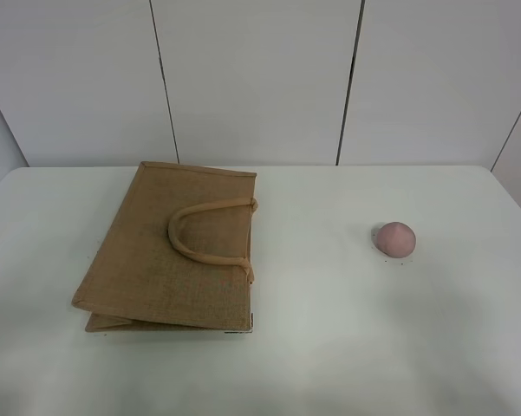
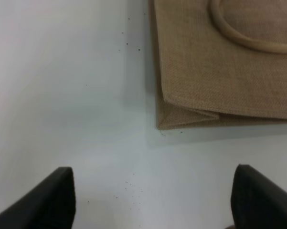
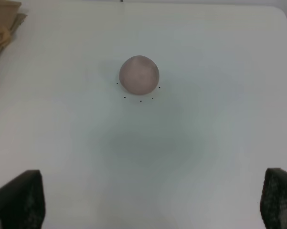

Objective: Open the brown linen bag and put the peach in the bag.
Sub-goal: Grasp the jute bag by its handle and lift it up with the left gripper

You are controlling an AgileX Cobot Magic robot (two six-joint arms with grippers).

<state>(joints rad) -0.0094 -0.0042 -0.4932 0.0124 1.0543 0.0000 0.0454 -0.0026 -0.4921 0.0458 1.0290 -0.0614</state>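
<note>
Nothing done yet, by my read. Brown linen bag (image 2: 229, 71) lies flat and closed ahead of my left gripper (image 2: 155, 200) (jaws spread wide, empty). Peach (image 3: 139, 75) sits ahead of right gripper (image 3: 152, 200), likewise spread, empty. Remaining: open bag, load peach.

The bag (image 1: 147, 260) is tan-brown with a coarse weave, its handle (image 1: 172, 232) a lighter tan. The peach (image 1: 395, 238) is plain dusty pink, and the table (image 1: 329, 347) white, flecked with tiny dark specks.
</note>
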